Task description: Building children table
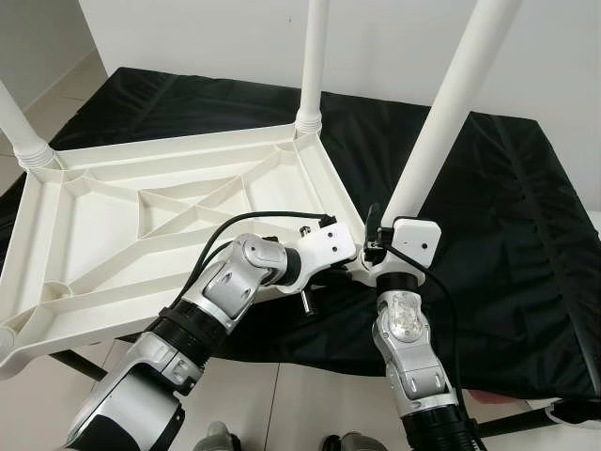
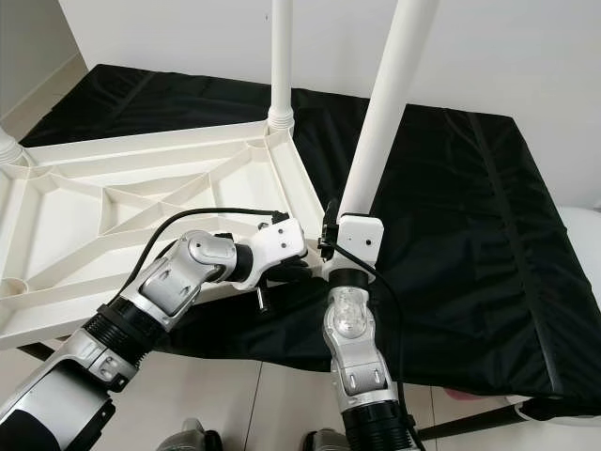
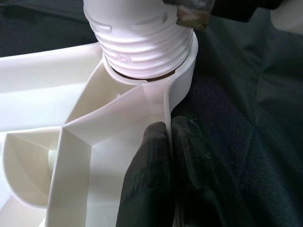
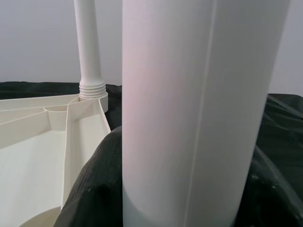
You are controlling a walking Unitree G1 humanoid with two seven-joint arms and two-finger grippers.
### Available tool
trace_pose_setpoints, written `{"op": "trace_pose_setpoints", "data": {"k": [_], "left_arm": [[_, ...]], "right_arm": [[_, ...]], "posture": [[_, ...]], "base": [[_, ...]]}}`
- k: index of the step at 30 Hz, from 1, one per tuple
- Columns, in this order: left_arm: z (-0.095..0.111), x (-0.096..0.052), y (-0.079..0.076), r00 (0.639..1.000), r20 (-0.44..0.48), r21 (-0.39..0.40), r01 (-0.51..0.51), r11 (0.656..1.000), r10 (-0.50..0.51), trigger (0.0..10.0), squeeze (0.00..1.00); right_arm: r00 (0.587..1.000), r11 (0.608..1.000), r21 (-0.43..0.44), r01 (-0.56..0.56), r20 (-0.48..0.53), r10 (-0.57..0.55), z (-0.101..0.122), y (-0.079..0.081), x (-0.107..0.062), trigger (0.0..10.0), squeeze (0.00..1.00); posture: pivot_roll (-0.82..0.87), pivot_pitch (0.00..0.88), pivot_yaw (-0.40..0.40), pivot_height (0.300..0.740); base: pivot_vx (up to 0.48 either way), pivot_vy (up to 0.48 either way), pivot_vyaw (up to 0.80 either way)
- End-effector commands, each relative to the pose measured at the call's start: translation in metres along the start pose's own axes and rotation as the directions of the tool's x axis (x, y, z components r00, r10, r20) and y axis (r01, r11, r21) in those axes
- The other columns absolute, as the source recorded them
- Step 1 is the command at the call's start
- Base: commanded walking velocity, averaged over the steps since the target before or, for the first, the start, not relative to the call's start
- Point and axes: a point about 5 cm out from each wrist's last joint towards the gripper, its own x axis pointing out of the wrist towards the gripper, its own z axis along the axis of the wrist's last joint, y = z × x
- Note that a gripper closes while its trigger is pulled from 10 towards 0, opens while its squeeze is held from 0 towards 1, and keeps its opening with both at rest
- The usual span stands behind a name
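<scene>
Tabletop (image 1: 169,211), white plastic with its ribbed underside turned up, lies upside down on a surface draped in black cloth (image 1: 507,235), its near-left part jutting past the cloth's edge over the tiled floor (image 1: 272,404). Three white legs show standing up from its corners: one at the far corner (image 1: 313,56), one at the left edge (image 1: 19,127), and the near-right leg (image 1: 451,103), which leans slightly and rises from the corner closest to the robot.

Both pincers meet at that near-right corner. The left pincer (image 3: 168,156) comes in from the left across the tabletop's near edge; in its wrist view the two black fingers (image 3: 147,175) are pressed close together on the thin upright rim of the tabletop, one finger on the inside of the rim and one on the outside against the cloth, just short of the leg's threaded collar (image 3: 142,47) seated in the corner socket.

The right pincer (image 1: 376,246) reaches up from below and grips the near-right leg low down, just above the socket. In its wrist view the leg (image 4: 199,109) stands between the two dark fingers (image 4: 94,184), which close against it on either side, with the far corner leg (image 4: 87,47) behind.
</scene>
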Motion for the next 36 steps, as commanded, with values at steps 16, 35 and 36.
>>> {"op": "trace_pose_setpoints", "data": {"k": [16,35,36], "left_arm": [[0.025,-0.015,0.012,0.998,0.070,0.085,-0.012,0.996,0.006,10.0,0.00],[0.027,-0.015,0.015,0.997,0.077,0.085,-0.020,0.996,0.013,10.0,0.00],[0.027,-0.015,0.015,0.997,0.077,0.085,-0.020,0.996,0.014,10.0,0.00]], "right_arm": [[0.943,0.990,-0.111,0.091,-0.310,-0.121,-0.060,-0.030,-0.021,10.0,0.00],[0.969,0.997,-0.034,-0.073,-0.237,0.063,-0.050,-0.022,-0.015,10.0,0.00],[0.971,0.996,-0.030,-0.088,-0.224,0.079,-0.048,-0.021,-0.014,10.0,0.00]], "posture": [[-0.05,0.053,-0.010,0.740],[-0.05,0.050,-0.013,0.740],[-0.05,0.049,-0.014,0.740]], "base": [[0.000,0.000,0.00],[0.000,0.000,0.00],[0.000,0.000,0.00]]}}
